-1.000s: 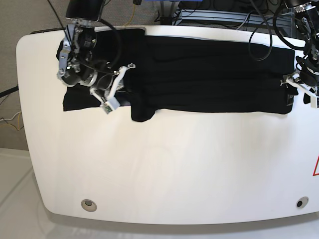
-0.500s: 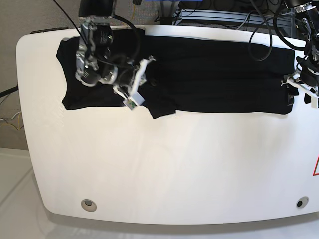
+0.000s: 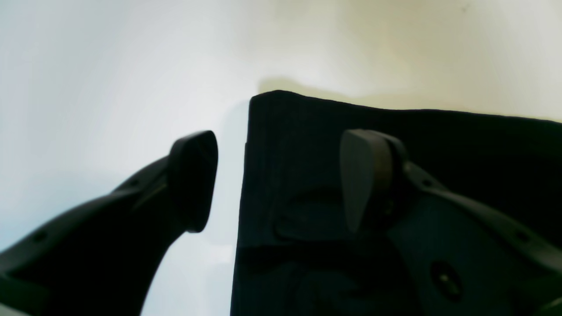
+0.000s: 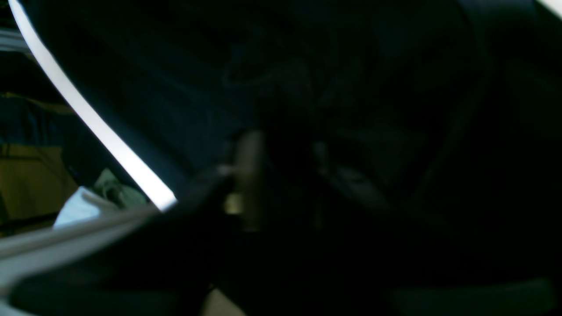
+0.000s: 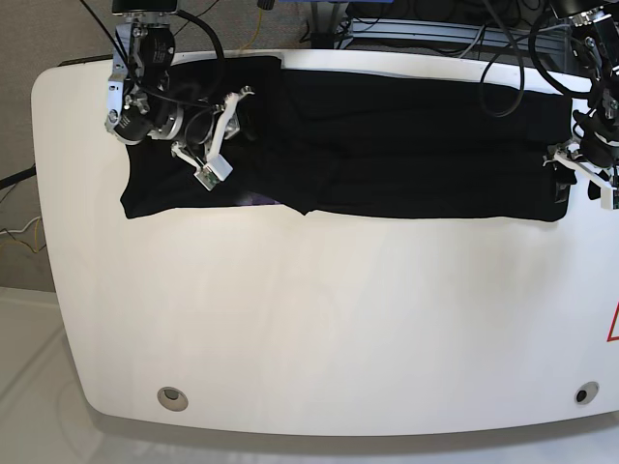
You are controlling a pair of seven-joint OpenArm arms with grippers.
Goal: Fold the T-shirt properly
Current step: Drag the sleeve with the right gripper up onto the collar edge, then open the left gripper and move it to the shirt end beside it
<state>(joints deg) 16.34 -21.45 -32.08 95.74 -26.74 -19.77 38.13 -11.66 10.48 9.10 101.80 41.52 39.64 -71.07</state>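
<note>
The black T-shirt [image 5: 416, 145] lies as a long band across the far part of the white table [image 5: 319, 319], plain side up; a small purple bit of print [image 5: 261, 200] peeks out at its near edge. My right gripper [image 5: 232, 135] is over the shirt's left part. In the dark, blurred right wrist view its fingers [image 4: 248, 175] stand close together with black fabric [image 4: 153, 87] between them. My left gripper [image 5: 566, 174] is at the shirt's right end. In the left wrist view it [image 3: 279, 175] is open and straddles the shirt's edge [image 3: 439, 131], one finger over bare table [image 3: 109, 66].
Cables and equipment [image 5: 416, 34] sit behind the table's far edge. Two round holes [image 5: 173, 395] [image 5: 580, 393] are near the front edge, and a red triangle mark [image 5: 613, 324] is at the right edge. The table's edge shows as a bright strip in the right wrist view [image 4: 109, 145].
My right gripper swung right, then back left and farther away. The shirt flap that hung over the near edge moved right with it and is now tucked in. The left arm stayed still.
</note>
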